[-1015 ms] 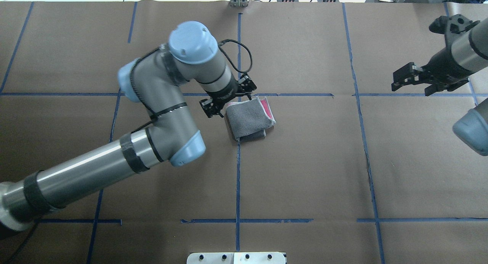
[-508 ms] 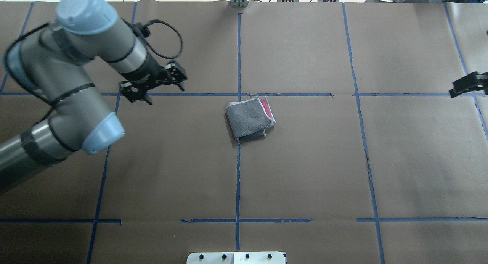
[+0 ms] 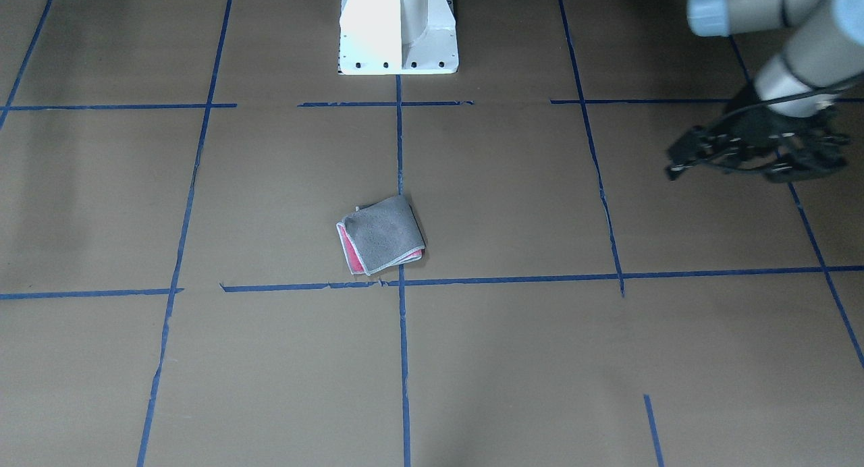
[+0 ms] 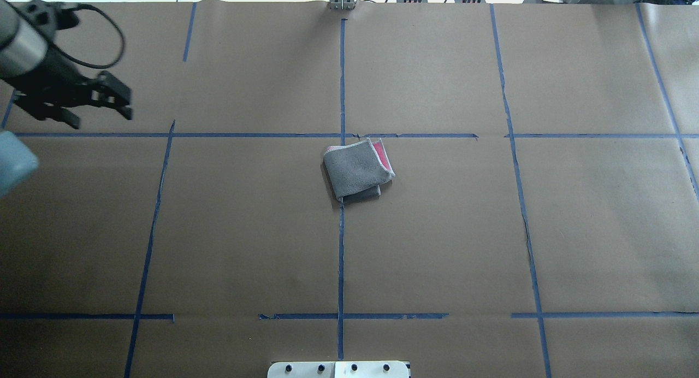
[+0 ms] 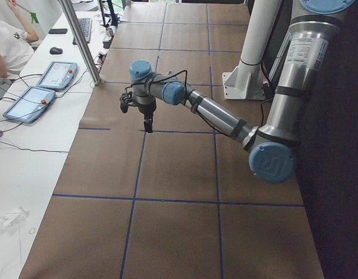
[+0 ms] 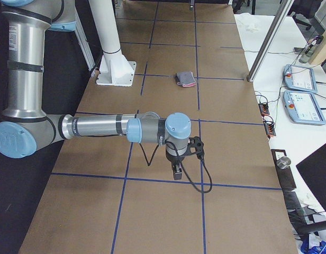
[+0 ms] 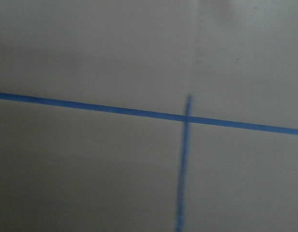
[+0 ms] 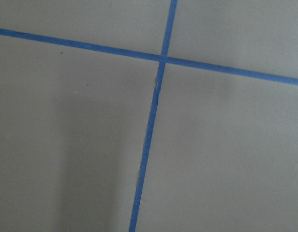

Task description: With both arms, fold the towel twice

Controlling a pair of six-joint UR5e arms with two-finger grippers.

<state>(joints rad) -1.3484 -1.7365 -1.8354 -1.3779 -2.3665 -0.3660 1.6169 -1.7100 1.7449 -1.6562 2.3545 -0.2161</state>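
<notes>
The small square terry towel (image 4: 357, 172), folded with its grey face up and a strip of bright pink showing along one side, is lying flat near the middle of the brown paper-covered worktop (image 4: 437, 247), which is carrying a grid of blue tape lines (image 4: 341, 258). The left arm's black two-finger gripper (image 4: 101, 113) is hovering well apart from the towel, toward the far left corner, its jaws standing spread and holding nothing. The right arm's black gripper (image 6: 176, 170) is hanging over the worktop's right end; its jaws are spread.
</notes>
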